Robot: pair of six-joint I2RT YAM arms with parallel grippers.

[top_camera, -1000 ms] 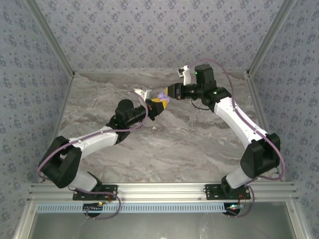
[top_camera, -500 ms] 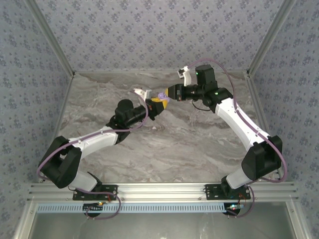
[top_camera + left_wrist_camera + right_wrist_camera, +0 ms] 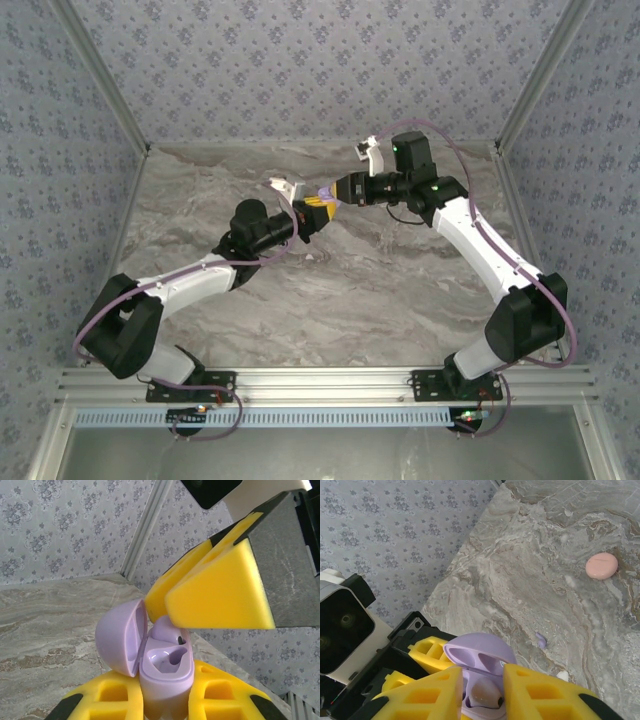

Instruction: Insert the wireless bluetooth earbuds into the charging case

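Observation:
My left gripper (image 3: 165, 700) (image 3: 316, 208) is shut on the lilac charging case (image 3: 167, 672), held upright above the table with its lid (image 3: 120, 640) swung open to the left. One slot (image 3: 172, 659) of the case is bare. In the far slot sits a lilac earbud (image 3: 167, 629) (image 3: 484, 694), partly in, with my right gripper (image 3: 484, 690) (image 3: 334, 198) opening just above it. The right fingers (image 3: 220, 595) hang right over the case. A second tiny lilac earbud (image 3: 541, 640) lies on the marble table (image 3: 530, 555).
A salmon-pink disc (image 3: 601, 565) lies on the table well beyond the case. A small white bit (image 3: 562, 675) lies near the lilac one. Patterned walls (image 3: 320, 70) close the table at the back and both sides.
My right gripper has edged left, opening over the case held by my left gripper. The left arm has barely moved.

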